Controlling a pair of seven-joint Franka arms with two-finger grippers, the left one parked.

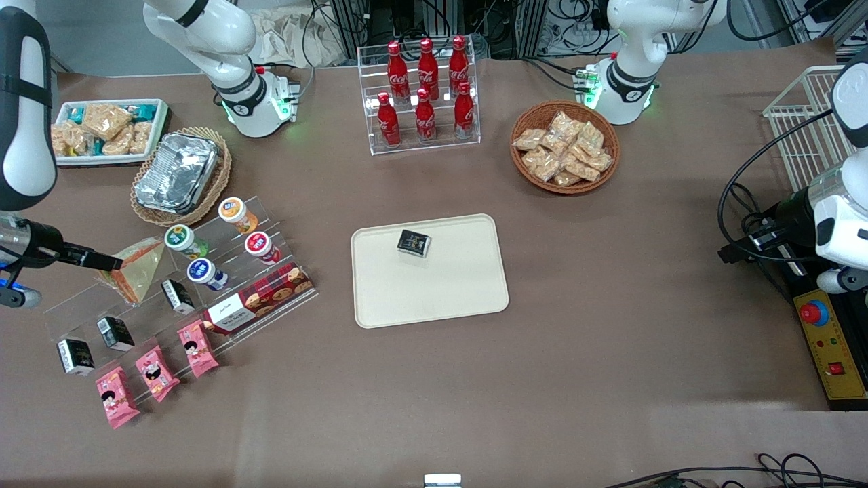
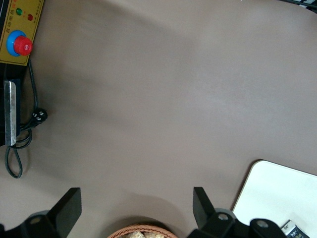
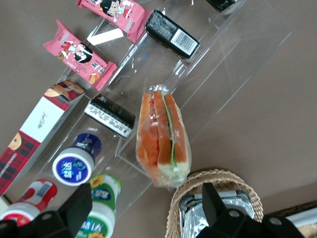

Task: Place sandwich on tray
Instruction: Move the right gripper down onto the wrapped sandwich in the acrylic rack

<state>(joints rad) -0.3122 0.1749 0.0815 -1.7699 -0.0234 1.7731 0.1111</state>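
The sandwich (image 1: 139,268) (image 3: 163,141) is a plastic-wrapped wedge with orange and green filling. It lies on the upper step of a clear acrylic stepped shelf (image 1: 271,234), toward the working arm's end of the table. My gripper (image 1: 102,261) (image 3: 147,201) hovers beside it, open. Its dark fingers (image 3: 81,203) straddle the space just short of the wedge's end and touch nothing. The cream tray (image 1: 461,298) (image 2: 277,193) lies mid-table and carries a small black box (image 1: 414,242).
A wicker basket with foil containers (image 1: 180,173) sits close beside the sandwich. Yogurt cups (image 1: 180,238), a red cookie box (image 1: 261,298), black boxes (image 1: 114,332) and pink packets (image 1: 157,371) fill the shelf. A cola rack (image 1: 424,91) and a snack basket (image 1: 565,148) stand farther from the camera.
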